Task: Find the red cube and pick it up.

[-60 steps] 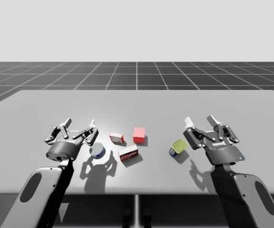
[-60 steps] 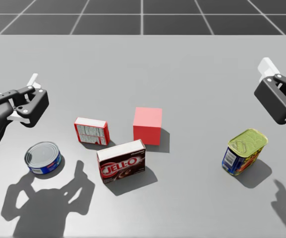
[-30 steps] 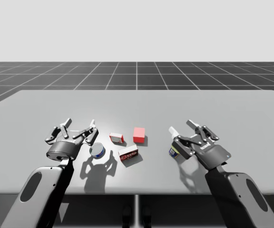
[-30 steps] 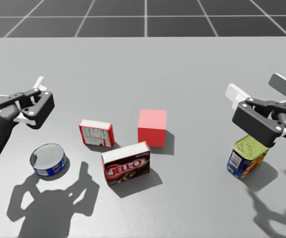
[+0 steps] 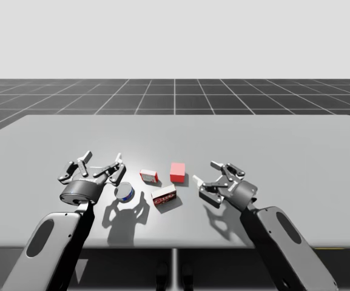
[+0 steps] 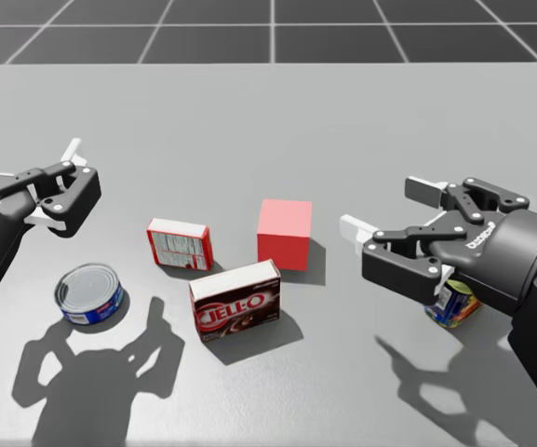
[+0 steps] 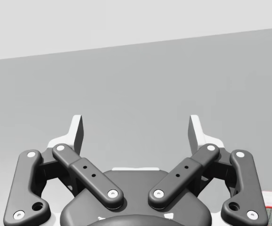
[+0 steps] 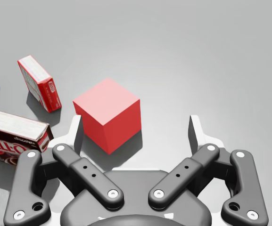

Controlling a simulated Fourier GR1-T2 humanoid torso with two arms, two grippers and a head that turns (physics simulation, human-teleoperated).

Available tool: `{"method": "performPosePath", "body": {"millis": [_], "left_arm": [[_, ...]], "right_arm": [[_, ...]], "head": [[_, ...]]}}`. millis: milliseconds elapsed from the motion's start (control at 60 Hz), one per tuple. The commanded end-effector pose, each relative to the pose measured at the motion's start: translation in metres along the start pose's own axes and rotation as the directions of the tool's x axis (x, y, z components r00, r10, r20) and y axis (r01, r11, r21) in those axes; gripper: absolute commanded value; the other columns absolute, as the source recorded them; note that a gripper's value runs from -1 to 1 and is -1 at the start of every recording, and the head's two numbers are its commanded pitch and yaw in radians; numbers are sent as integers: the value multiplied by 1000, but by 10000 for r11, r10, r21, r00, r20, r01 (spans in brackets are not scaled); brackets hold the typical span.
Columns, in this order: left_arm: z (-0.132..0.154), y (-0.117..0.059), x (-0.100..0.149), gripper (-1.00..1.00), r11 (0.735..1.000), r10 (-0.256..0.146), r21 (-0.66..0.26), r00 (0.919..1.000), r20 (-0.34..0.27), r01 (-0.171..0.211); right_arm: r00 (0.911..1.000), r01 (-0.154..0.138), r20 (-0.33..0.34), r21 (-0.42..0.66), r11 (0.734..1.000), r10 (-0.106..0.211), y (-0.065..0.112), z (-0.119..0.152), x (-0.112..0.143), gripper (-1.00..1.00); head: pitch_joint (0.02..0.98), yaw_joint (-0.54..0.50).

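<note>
- Your right gripper (image 8: 136,129) hangs with its fingers spread wide, aimed at the red cube (image 8: 108,113). The cube sits on the bench (image 6: 249,112) just ahead, nearer one finger, so the gripper is probably lined up for a grasp but not centred.
- Your left gripper (image 7: 136,127), also spread and empty, idles over bare bench.
- The right wrist view shows that offset. The head view shows the dark red box (image 6: 235,303) near the cube.

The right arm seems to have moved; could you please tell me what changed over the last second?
My right gripper swung in from the right side of the table, over the green-topped can, and now hovers open with the red cube ahead of its fingers; nothing grasped. My head turned slightly. My left gripper, the cube, the small box, the dark red box and the blue can stayed put.
</note>
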Motion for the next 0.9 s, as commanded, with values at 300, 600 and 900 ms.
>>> {"method": "performPosePath", "body": {"millis": [300, 600, 900], "left_arm": [[0, -1, 0, -1000, 10000, -71, -20, 10000, -10, 71], [0, 0, 0, -1000, 10000, -55, -12, 10000, 6, 55], [0, 1, 0, -1000, 10000, -36, -9, 10000, 8, 36]], "right_arm": [[9761, -1321, -1550, 1338, 9822, 1524, 8, -46, -20, -1000], [9668, -1625, -1748, 1429, 9763, 1865, 9, -73, -27, -1000], [9569, -1887, -1969, 1379, 9723, 2137, 9, -95, -30, -1000]], "head": [[781, 12], [785, 17], [788, 22]]}}
